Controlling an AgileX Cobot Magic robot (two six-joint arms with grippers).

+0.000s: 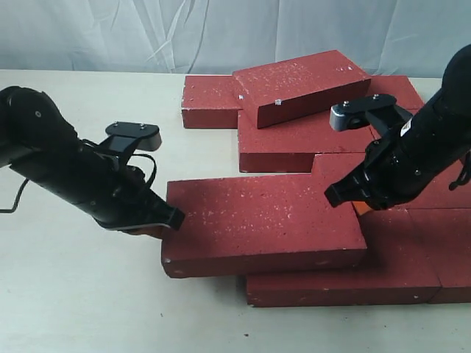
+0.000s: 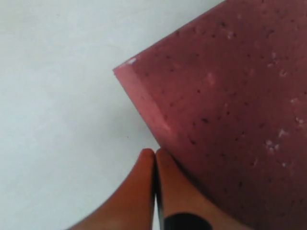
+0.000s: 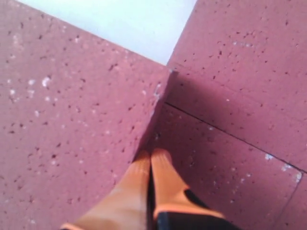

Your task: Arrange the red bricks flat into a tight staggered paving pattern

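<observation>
Several red bricks lie clustered at the middle and right of the table. One large red brick point(image 1: 265, 220) is held up between my two grippers above lower bricks point(image 1: 346, 283), overhanging them to the left. My left gripper point(image 1: 175, 218) is shut with nothing in it, its orange fingertips point(image 2: 165, 160) pressed against that brick's left end point(image 2: 230, 96) near a corner. Shut and empty too, my right gripper point(image 1: 355, 204) has its fingertips point(image 3: 160, 160) against the same brick's right end point(image 3: 72, 120), just above a flat lower brick point(image 3: 230, 158). Another brick point(image 1: 302, 84) lies askew on the back ones.
The cream table point(image 1: 73, 294) stretches bare to the left and front. Flat bricks point(image 1: 441, 250) fill the right side up to the frame edge. A pale cloth backdrop point(image 1: 221, 29) hangs behind the table.
</observation>
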